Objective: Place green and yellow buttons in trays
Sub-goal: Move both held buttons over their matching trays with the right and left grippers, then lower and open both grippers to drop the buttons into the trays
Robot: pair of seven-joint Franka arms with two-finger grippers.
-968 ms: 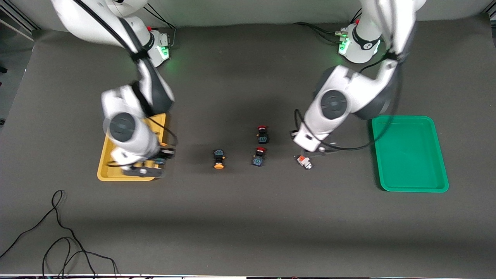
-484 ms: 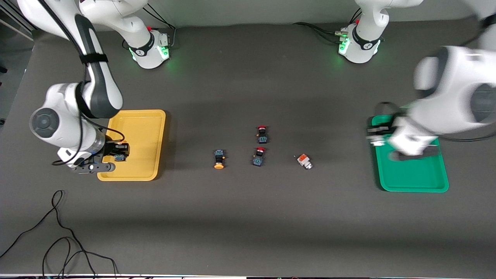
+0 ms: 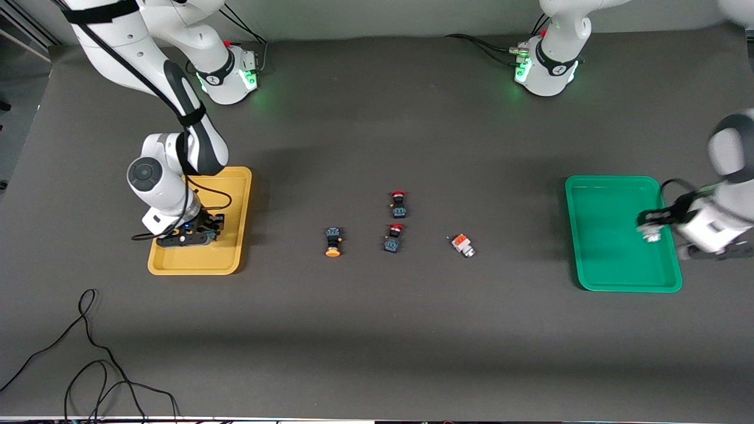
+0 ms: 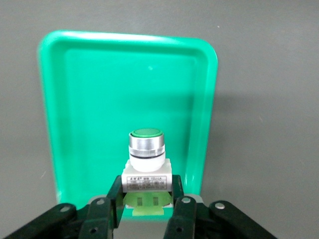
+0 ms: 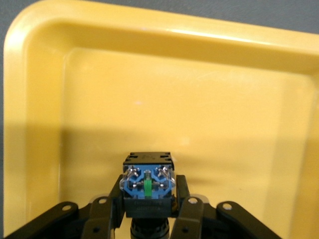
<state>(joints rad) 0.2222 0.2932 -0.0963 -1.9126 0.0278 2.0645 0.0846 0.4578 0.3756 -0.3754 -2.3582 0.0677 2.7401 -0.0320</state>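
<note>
Our left hand (image 4: 145, 209) pinches the green button (image 4: 146, 162) by its stiff body over the green tray (image 3: 607, 194). Our right hand (image 5: 148, 211) grips a light, hard button (image 5: 148, 185) over the yellow tray (image 3: 232, 182).

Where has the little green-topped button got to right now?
The green-topped button is clamped in the left gripper, held over the green tray at the left arm's end of the table.

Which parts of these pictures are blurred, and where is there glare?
Front view: the left gripper and its arm are motion-blurred over the green tray; the table is sharp. Right wrist view: a bright glare streak on the yellow tray rim. Left wrist view: sharp.
</note>
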